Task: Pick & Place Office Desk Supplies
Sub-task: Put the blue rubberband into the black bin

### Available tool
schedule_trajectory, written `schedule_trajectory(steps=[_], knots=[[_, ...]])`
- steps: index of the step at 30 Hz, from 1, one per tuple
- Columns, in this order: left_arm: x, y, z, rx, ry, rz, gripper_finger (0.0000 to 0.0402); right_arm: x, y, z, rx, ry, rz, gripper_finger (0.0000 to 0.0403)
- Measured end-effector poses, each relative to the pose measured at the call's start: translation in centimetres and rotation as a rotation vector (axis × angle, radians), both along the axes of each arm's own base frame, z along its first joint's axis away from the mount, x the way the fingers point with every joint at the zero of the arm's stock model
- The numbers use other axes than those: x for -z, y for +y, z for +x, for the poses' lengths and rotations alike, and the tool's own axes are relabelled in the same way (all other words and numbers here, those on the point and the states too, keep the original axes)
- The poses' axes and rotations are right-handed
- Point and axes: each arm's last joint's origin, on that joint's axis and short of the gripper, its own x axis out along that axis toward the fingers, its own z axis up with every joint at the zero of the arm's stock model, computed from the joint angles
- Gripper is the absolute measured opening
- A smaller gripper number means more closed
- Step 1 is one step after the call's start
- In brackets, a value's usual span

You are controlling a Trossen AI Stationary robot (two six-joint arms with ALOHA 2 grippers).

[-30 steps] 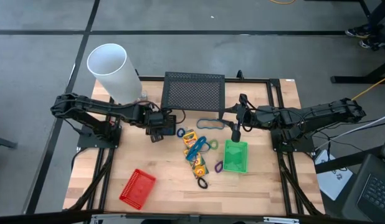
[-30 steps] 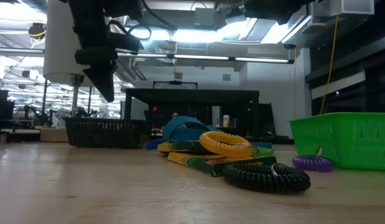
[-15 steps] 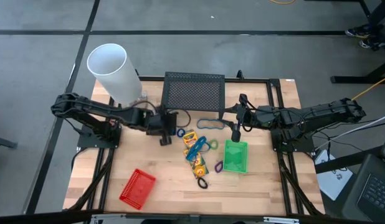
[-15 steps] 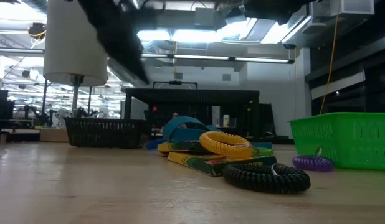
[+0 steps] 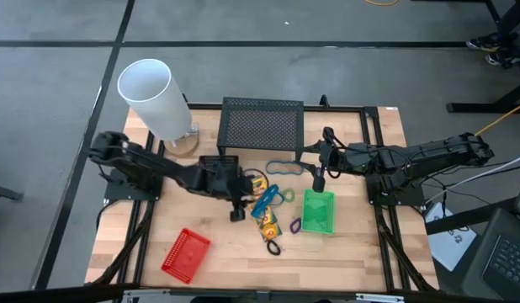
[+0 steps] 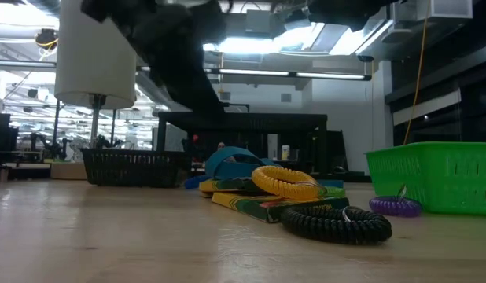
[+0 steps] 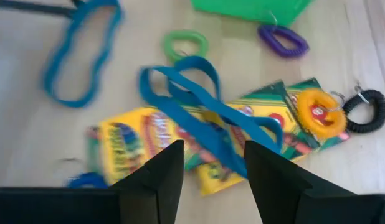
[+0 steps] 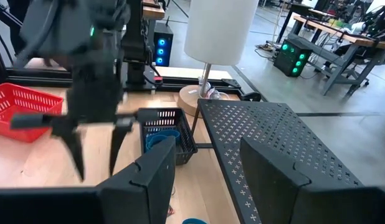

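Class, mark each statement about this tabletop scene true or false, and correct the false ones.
1. The red mesh basket lies on the table near its front-left corner. True.
2. The left gripper is shut on the blue looped band. False: its fingers stand open above the crayon boxes and the blue looped band, holding nothing.
3. A purple loop lies inside the green mesh basket. False: it lies on the table just beside the basket.
4. The orange loop rests on a crayon box. True.
5. The right gripper is over the red basket. False: it is near the green basket.
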Motion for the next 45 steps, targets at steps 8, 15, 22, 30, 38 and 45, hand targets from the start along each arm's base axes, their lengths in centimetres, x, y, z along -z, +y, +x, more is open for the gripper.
schedule_trajectory(steps=[8,15,22,30,38,45], knots=[[1.2,-0.8,2.6,0.036,0.032,-0.105,0.0183,0.0,0.0,0.0,0.000,0.000,0.000,0.0180],[1.5,-0.8,3.2,0.044,0.056,-0.147,0.0185,0.0,0.0,0.0,0.000,0.000,0.000,0.0180],[1.8,-0.2,3.0,0.011,0.099,-0.150,0.0185,0.0,0.0,0.0,0.000,0.000,0.002,0.0180],[1.9,-0.1,3.1,0.032,0.095,-0.182,0.0185,0.0,0.0,0.0,0.001,-0.001,0.005,0.0180],[1.6,-0.4,3.3,0.070,0.068,-0.229,0.0185,0.0,0.0,0.0,0.002,-0.001,0.008,0.0181],[2.2,-0.5,3.4,0.070,0.090,-0.241,0.0185,0.0,0.0,0.0,0.002,-0.001,0.008,0.0181]])
